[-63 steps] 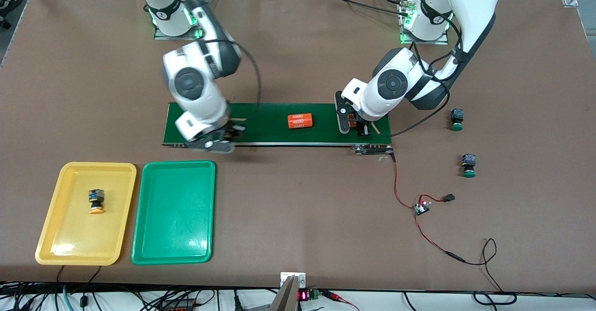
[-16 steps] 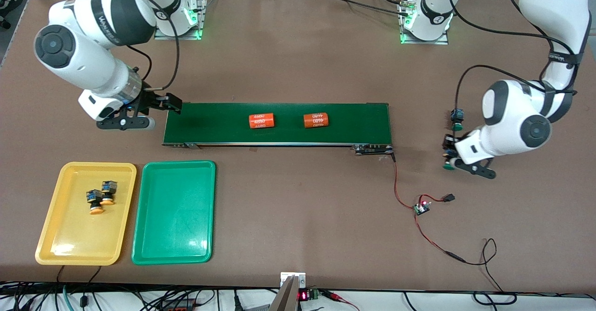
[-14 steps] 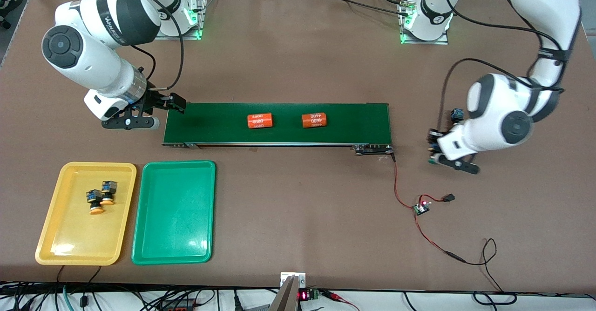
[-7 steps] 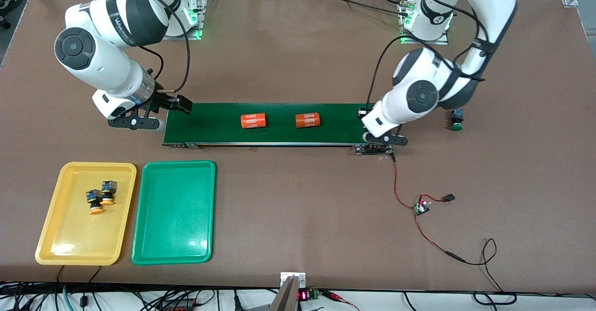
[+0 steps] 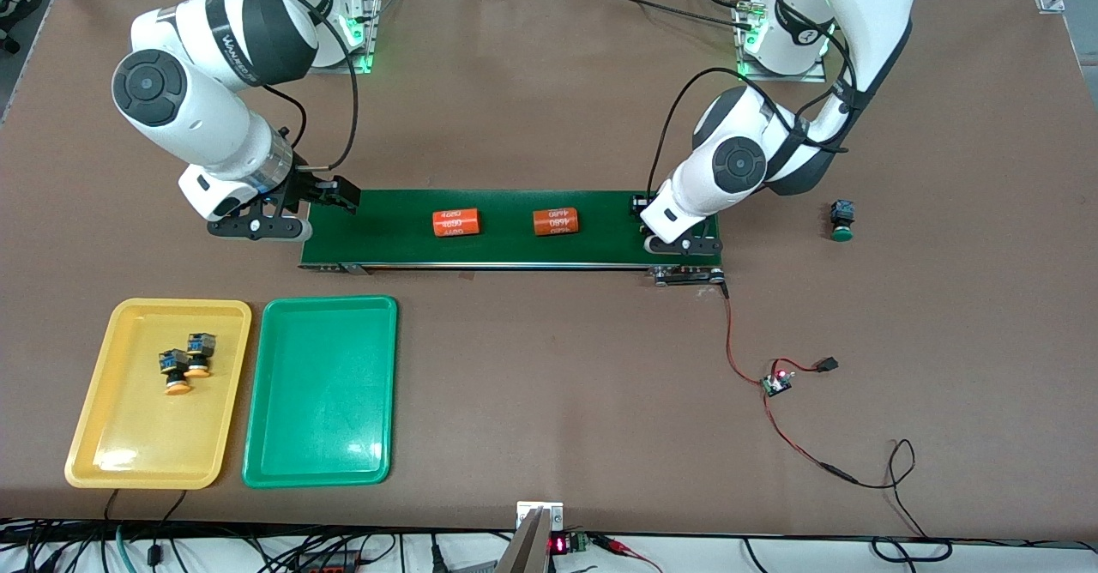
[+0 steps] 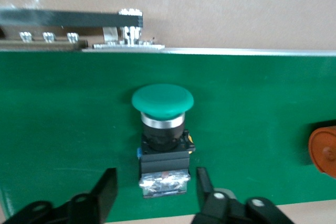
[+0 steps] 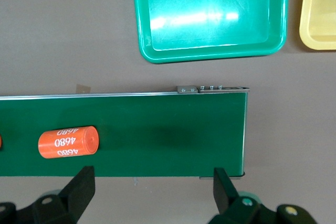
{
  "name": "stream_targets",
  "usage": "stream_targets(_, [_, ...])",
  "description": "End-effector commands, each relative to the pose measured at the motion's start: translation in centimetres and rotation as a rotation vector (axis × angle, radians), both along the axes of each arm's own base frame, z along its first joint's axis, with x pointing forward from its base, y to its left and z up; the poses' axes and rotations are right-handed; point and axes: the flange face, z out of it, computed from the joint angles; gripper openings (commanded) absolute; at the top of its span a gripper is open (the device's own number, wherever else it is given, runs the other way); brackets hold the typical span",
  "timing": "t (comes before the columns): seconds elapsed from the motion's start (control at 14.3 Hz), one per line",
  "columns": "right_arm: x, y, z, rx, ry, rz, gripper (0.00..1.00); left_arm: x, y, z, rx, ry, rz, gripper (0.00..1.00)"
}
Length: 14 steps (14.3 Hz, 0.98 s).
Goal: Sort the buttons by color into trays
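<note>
A green-capped button [image 6: 161, 103] lies on the dark-green belt [image 6: 63, 103] at its end toward the left arm. My left gripper [image 6: 156, 179] [image 5: 682, 245] is open around the button's body, its fingers clear of it; the front view hides this button under the arm. The second green-capped button [image 5: 841, 220] stands on the table toward the left arm's end. Two yellow-capped buttons [image 5: 199, 354] [image 5: 176, 370] lie in the yellow tray [image 5: 103, 461]. The green tray [image 5: 320, 461] [image 7: 210, 55] holds nothing. My right gripper [image 5: 262, 228] [image 7: 153, 187] is open and empty by the belt's other end.
Two orange cylinders with white numbers [image 5: 455, 222] [image 5: 556, 221] lie on the belt [image 5: 386, 234]; one shows in the right wrist view [image 7: 68, 142]. A small circuit board [image 5: 776, 382] with red and black wires lies on the table nearer the front camera than the belt's end.
My left gripper carried a green button from the table to the belt's end, where it now lies between open fingers. Both cylinders rode along the belt toward the right arm's end. My right gripper rose.
</note>
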Motion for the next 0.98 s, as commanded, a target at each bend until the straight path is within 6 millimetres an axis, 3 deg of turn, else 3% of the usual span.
stream_targets(0.0, [-0.2, 0.1, -0.3, -0.005, -0.009, 0.023, 1.0, 1.7, 0.8, 5.3, 0.025, 0.03, 0.009, 1.0])
stream_targets(0.14, [-0.4, 0.0, -0.7, -0.006, -0.005, 0.023, 1.0, 4.0, 3.0, 8.6, 0.079, 0.091, 0.0, 1.0])
stream_targets(0.21, [-0.4, 0.0, -0.6, -0.006, -0.006, 0.023, 1.0, 5.3, 5.7, 8.7, 0.125, 0.103, 0.026, 1.0])
stream_targets(0.35, [-0.3, -0.1, -0.6, -0.006, -0.005, 0.021, 1.0, 7.3, 11.8, 7.6, 0.2, 0.106, 0.089, 1.0])
stream_targets(0.49, [-0.3, -0.1, -0.6, -0.006, -0.005, 0.02, 1.0, 8.7, 17.9, 6.2, 0.203, 0.116, 0.038, 1.0])
stream_targets(0.7, [-0.3, -0.2, -0.6, -0.007, -0.003, 0.018, 1.0, 8.4, 26.5, 3.8, 0.17, 0.137, -0.089, 1.0])
stream_targets(0.91, [-0.3, -0.2, -0.6, -0.007, -0.003, 0.018, 1.0, 4.9, 30.9, 2.9, 0.163, 0.088, -0.109, 1.0])
